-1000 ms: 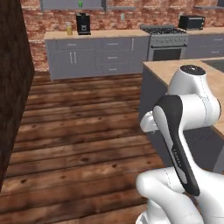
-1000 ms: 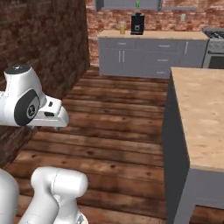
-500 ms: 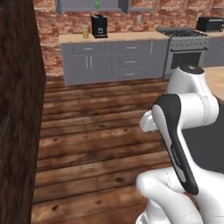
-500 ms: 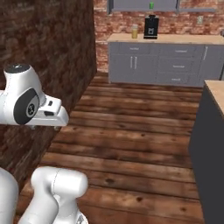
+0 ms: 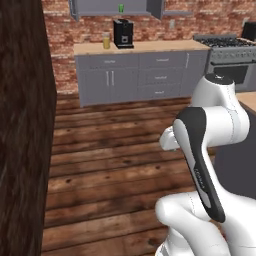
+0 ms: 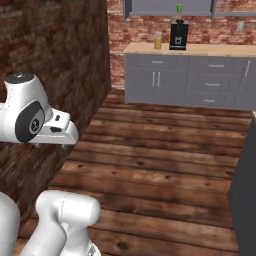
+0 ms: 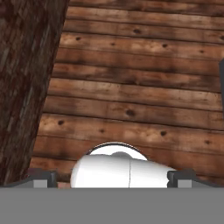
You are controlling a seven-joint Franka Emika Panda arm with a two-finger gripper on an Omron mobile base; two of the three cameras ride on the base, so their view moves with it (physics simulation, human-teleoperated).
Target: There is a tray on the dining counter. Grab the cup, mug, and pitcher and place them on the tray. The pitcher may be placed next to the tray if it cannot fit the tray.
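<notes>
The pitcher (image 5: 106,40) (image 6: 158,40), clear with yellow liquid, stands on the far wood-topped counter beside a black coffee machine (image 5: 122,33) (image 6: 178,34). The green cup (image 5: 121,7) (image 6: 179,7) sits higher up, in the open grey wall cabinet above that machine. A corner of the dining counter (image 5: 248,100) shows at the right edge, along with its grey side (image 6: 246,190). The mug and the tray are out of view. My gripper (image 7: 112,177) hangs open over the wooden floor with nothing between its fingertips (image 7: 43,177), far from all of these things.
A dark brick wall (image 5: 22,130) (image 6: 60,65) (image 7: 24,78) stands close on the left. Grey base cabinets (image 5: 140,75) (image 6: 200,80) run along the back wall, with a stove (image 5: 227,55) at the right. Open plank floor (image 6: 160,165) lies between.
The whole picture has shifted: the base has moved, so the back counter looks nearer and the dining counter has slid to the right edge. The arm holds the same pose.
</notes>
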